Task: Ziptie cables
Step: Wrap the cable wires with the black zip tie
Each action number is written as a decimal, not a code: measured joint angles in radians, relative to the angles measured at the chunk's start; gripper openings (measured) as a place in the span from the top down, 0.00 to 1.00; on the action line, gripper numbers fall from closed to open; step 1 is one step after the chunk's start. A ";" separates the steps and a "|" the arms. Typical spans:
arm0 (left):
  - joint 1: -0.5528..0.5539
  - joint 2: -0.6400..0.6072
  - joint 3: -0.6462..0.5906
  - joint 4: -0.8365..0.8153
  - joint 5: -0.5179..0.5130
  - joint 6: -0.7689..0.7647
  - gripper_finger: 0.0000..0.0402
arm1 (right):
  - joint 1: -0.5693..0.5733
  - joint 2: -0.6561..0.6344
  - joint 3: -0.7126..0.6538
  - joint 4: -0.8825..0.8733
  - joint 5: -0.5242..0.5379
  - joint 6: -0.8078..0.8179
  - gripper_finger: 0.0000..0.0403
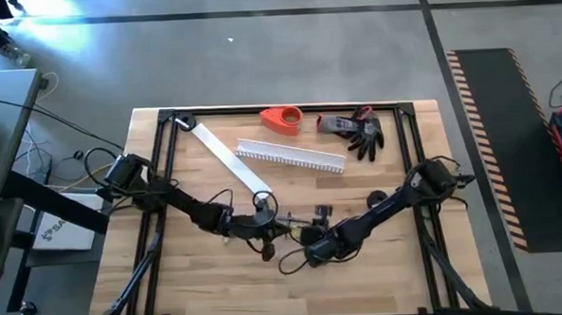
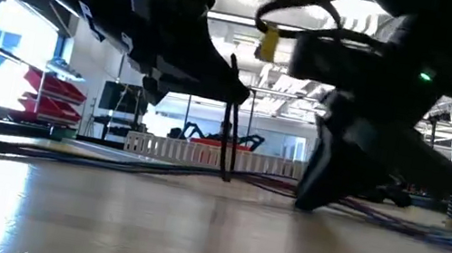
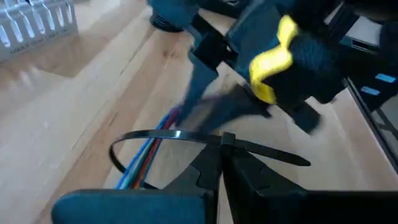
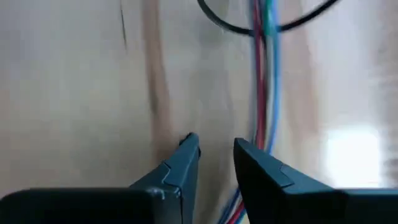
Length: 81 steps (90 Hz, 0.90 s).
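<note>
- Left gripper (image 3: pixel 221 163) jaws pinched on zip tie (image 3: pixel 163 138) looped around cables (image 3: pixel 146 158), mid-table (image 1: pixel 211 289).
- Right gripper (image 4: pixel 216 155) jaws slightly parted, empty, cables just beside.
- Bare wood toward front edge.

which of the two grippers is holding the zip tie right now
The left gripper: its fingers are shut on the black zip tie looped around the cables. The right gripper is open, holding nothing.

We see a robotics lab or workshop: a wooden bench (image 1: pixel 211 284) on bare concrete, hazard-striped matting (image 1: pixel 494 139), red parts bins (image 2: pixel 47 95) by big windows, another robot arm (image 2: pixel 215 134) beyond, strip lights overhead.
</note>
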 joint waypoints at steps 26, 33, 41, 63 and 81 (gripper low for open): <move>-0.004 0.045 0.000 0.054 -0.094 -0.061 1.00 | -0.022 -0.054 -0.005 -0.042 -0.009 -0.206 0.78; -0.005 0.072 0.000 0.072 -0.105 -0.067 1.00 | -0.022 -0.098 -0.004 -0.072 0.006 -0.141 0.78; -0.005 0.096 0.009 0.081 -0.160 -0.067 1.00 | -0.006 -0.136 -0.014 -0.113 0.009 -0.028 0.78; -0.006 0.202 0.063 0.199 -0.268 -0.007 1.00 | 0.110 -0.231 -0.184 0.168 0.127 0.443 0.78; -0.005 0.290 0.134 0.205 -0.267 0.051 1.00 | 0.124 -0.221 -0.238 0.475 0.162 0.563 0.78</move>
